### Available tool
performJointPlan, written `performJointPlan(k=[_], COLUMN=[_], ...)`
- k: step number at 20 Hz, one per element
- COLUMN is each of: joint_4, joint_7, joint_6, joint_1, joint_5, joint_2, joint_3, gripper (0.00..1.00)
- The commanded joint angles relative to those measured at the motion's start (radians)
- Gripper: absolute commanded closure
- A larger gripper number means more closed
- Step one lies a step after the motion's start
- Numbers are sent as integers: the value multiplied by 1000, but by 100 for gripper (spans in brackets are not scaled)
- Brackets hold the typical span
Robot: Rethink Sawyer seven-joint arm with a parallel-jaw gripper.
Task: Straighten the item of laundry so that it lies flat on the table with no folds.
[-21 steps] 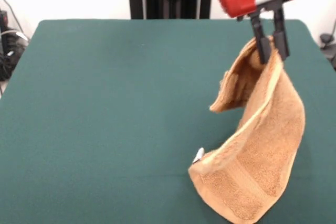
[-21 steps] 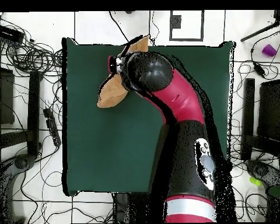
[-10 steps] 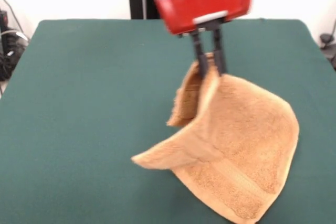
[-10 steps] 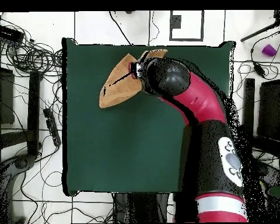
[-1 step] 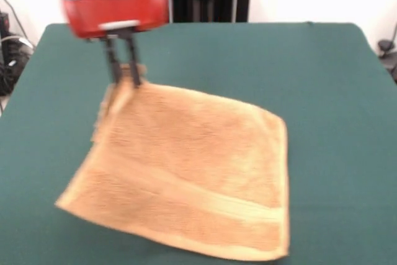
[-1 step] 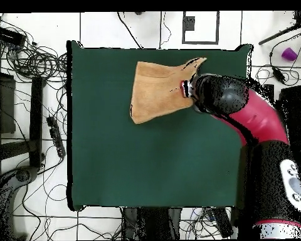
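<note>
the tool is clamped on the middle of one edge of the towel, held above the table. from that raised mid-edge the cloth slopes down and away, nearly spread; its opposite edge lies farthest off.

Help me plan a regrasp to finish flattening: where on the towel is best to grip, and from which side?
Judging by its pose, grip the towel at a drooping corner of its raised edge, to one side of where the gripper pinches it now, coming from above: the middle of that edge is lifted off the table, the cloth droops on both sides of it.
</note>
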Motion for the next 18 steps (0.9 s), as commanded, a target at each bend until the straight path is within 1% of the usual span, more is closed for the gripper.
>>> performJointPlan(k=[1, 3, 6, 11, 18], joint_4=[-63, -50, -7, -18, -1], joint_7=[-195, -186, -144, -103, -86], joint_6=[158, 158, 108, 151, 115], joint_1=[-71, -94, -102, -112, -137], joint_5=[-108, -110, -133, -163, -187], joint_2=[63, 72, 70, 85, 94], joint_3=[169, 204, 227, 241, 274], gripper=[100, 100, 100, 100, 100])
